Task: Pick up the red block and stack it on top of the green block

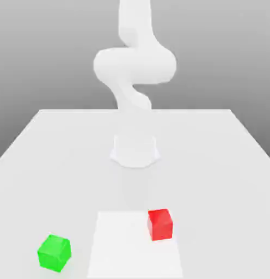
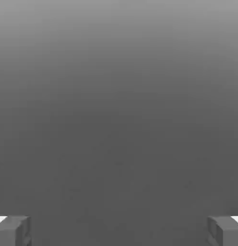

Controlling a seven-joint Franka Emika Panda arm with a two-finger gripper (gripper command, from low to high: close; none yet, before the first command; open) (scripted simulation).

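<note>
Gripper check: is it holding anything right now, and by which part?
Nothing is held. The gripper is open with empty space between its fingertips; the red block and green block sit apart on the table.

arm (image 1: pixel 134 65): upright, bent | end effector (image 2: pixel 119 230): fingers spread wide, nothing between

Soft, even, shadowless light; washed-out whites.

The table (image 1: pixel 61 163) fills the lower half of the exterior view. The arm (image 1: pixel 134 71) rises from its far middle. The red block (image 1: pixel 160 224) sits lower right of centre, on a square patch (image 1: pixel 123 245). The green block (image 1: pixel 54 253) lies at lower left, well apart.
</note>
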